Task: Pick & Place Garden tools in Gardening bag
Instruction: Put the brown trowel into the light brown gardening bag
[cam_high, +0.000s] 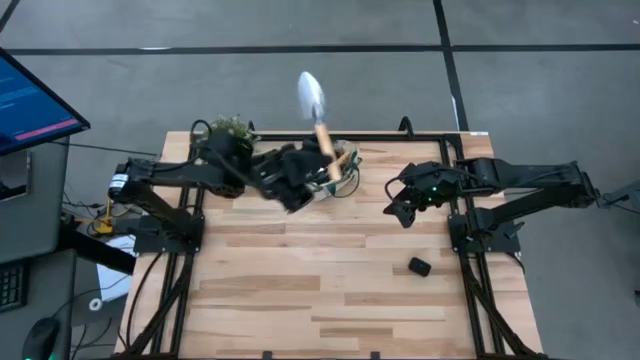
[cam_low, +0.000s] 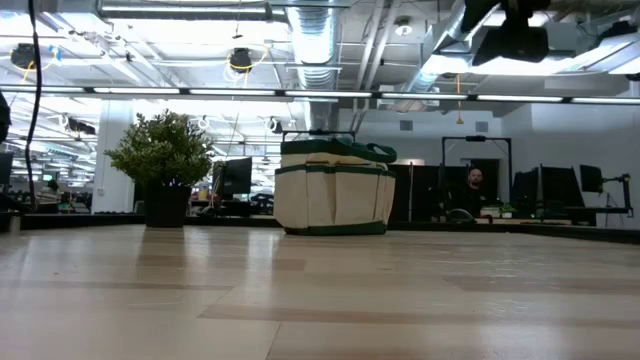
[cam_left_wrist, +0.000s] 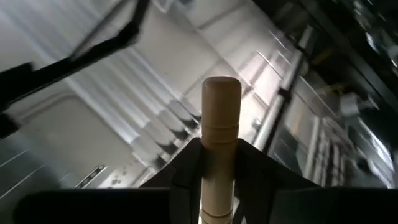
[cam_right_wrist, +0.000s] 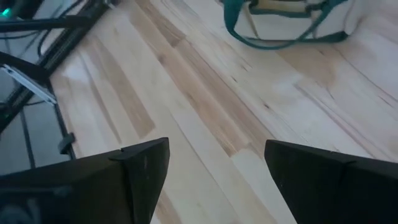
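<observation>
Left gripper, clamped on a trowel by its wooden handle, hangs above the bag at the table's 12 o'clock edge, blade pointing to 12 o'clock. Right gripper, fingers spread and empty, waits at the bag's 3 o'clock.

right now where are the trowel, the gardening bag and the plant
trowel (cam_high: 312, 95), high view, on its silver blade
gardening bag (cam_low: 333, 198), low view, on its beige front wall
plant (cam_low: 162, 150), low view, on its green foliage
</observation>
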